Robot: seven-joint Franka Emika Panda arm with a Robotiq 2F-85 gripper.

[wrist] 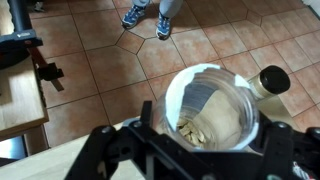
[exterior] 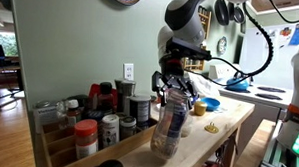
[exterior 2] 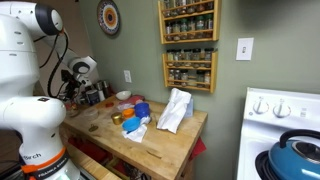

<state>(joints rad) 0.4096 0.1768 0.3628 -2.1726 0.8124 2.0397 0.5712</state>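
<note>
A clear open-topped jar [exterior: 168,129] is over the front of the wooden counter [exterior: 220,131] in an exterior view, held in my gripper [exterior: 175,92]. In the wrist view I look straight down into the jar [wrist: 210,100]; a few pale yellow pieces lie at its bottom. My gripper [wrist: 208,132] has its black fingers [wrist: 150,128] against the jar's sides, shut on it. Whether the jar's base rests on the counter I cannot tell. In the exterior view from across the room the gripper [exterior 2: 74,88] is small, and the jar shows only partly.
A wooden rack of spice jars [exterior: 88,116] lines the wall. A blue bowl [exterior: 211,104] and a yellow scrap [exterior: 212,127] lie further along. A white bag [exterior 2: 175,110], wall shelves [exterior 2: 188,45] and a stove [exterior 2: 285,115] show. A person's shoes [wrist: 148,15] stand on the tile floor.
</note>
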